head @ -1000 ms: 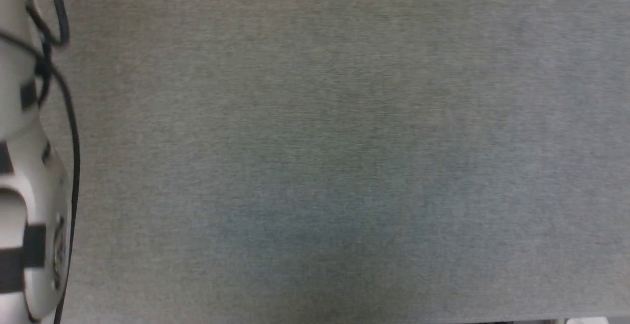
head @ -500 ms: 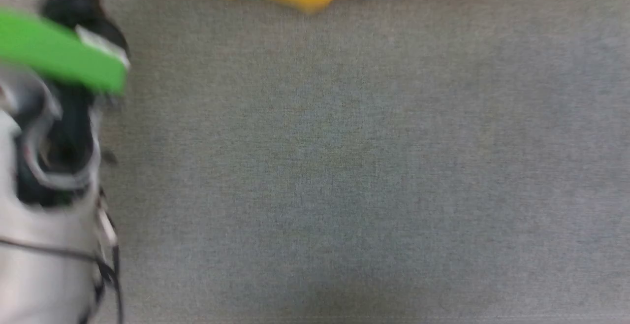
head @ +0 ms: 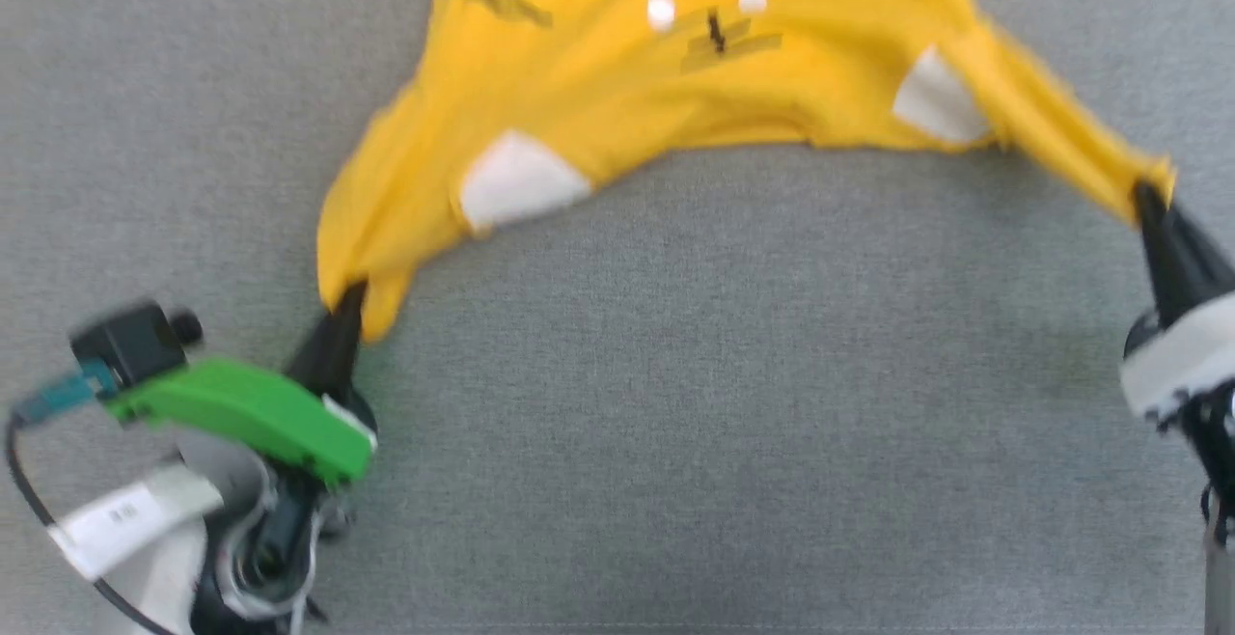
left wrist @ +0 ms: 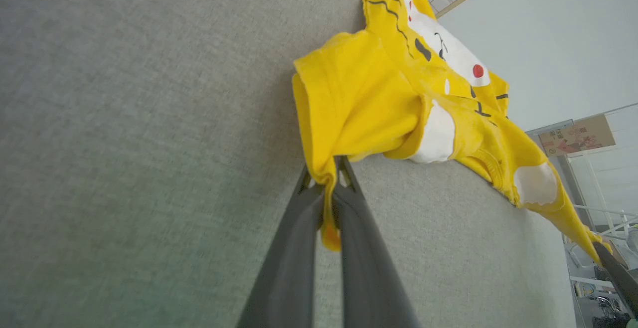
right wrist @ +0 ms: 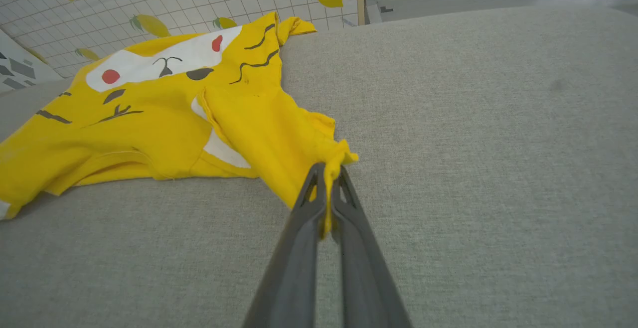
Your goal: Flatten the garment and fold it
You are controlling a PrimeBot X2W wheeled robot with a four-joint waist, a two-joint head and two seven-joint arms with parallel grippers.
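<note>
Yellow garment (head: 627,85) spans the head view's top now, only an edge before; the arms drew it into view. Left gripper (head: 349,299) and right gripper (head: 1146,195) jaws each clamped on its fabric.

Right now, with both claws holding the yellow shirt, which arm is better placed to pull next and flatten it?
Probably the left. The left claw is clamped on a bunched, slack corner of the shirt, so pulling outward should spread it. The right claw holds its corner drawn out into a strip.
</note>
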